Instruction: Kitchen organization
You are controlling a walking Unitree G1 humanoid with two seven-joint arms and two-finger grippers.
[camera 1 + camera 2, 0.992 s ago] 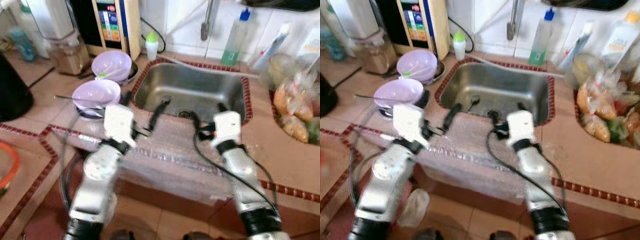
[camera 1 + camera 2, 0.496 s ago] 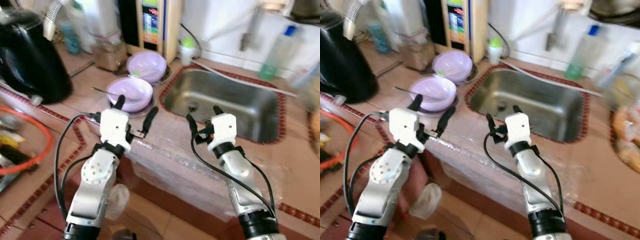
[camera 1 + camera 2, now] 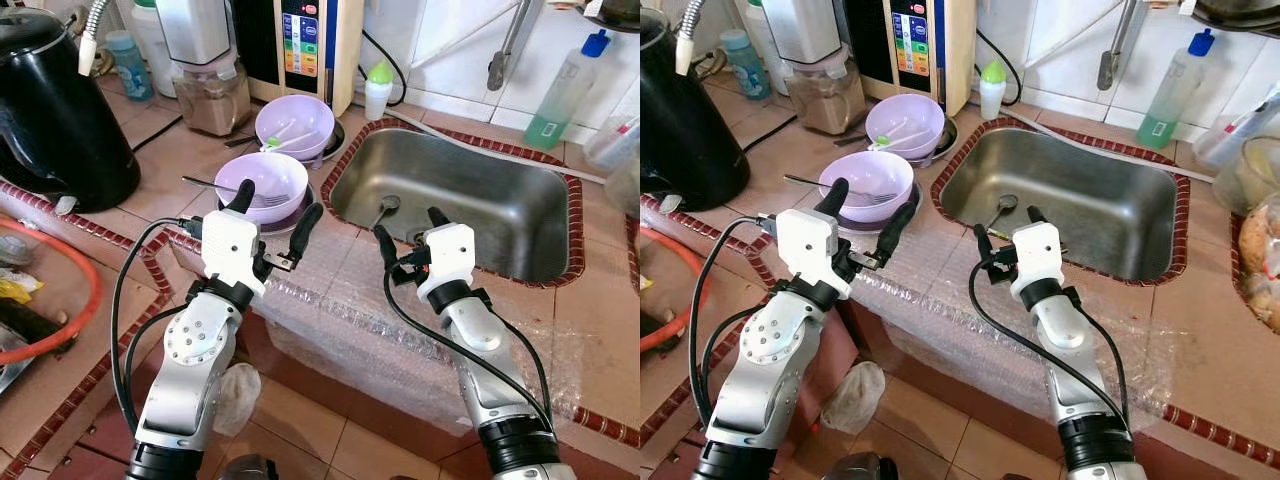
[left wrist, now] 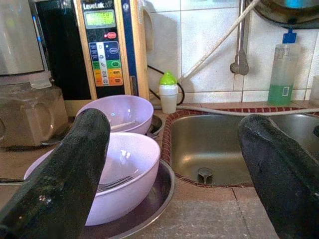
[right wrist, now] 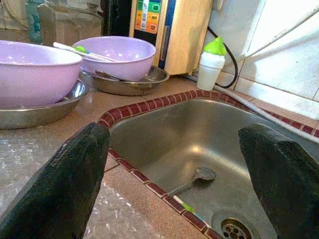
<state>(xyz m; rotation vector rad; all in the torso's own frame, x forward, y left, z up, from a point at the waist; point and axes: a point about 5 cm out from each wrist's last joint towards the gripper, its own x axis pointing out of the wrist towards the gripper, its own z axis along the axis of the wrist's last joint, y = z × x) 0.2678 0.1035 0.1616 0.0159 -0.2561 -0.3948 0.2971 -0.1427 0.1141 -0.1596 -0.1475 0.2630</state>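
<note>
1. The left gripper (image 3: 272,212) hovers released, fingers spread, over the counter (image 3: 330,290) front edge, just short of the near bowl (image 3: 262,186).
2. The right gripper (image 3: 410,230) hangs likewise released at the sink (image 3: 500,215) front rim, holding nothing.
3. The near bowl sits on a steel plate (image 4: 159,199) with a fork (image 3: 215,186) lying across it; the far bowl (image 3: 294,124), with utensils inside, stands behind it towards the back wall, both just left of the sink, probably waiting to be washed.
4. A spoon (image 5: 192,179) lies in the basin near the drain.
5. Bubble wrap (image 3: 970,310) covers the counter's front edge under both arms.
6. Room is tight at the left: a black kettle (image 3: 55,105) stands by that edge, and a jar (image 3: 210,95) and bottle (image 3: 378,88) line the back. The sink itself offers the most open space.
</note>
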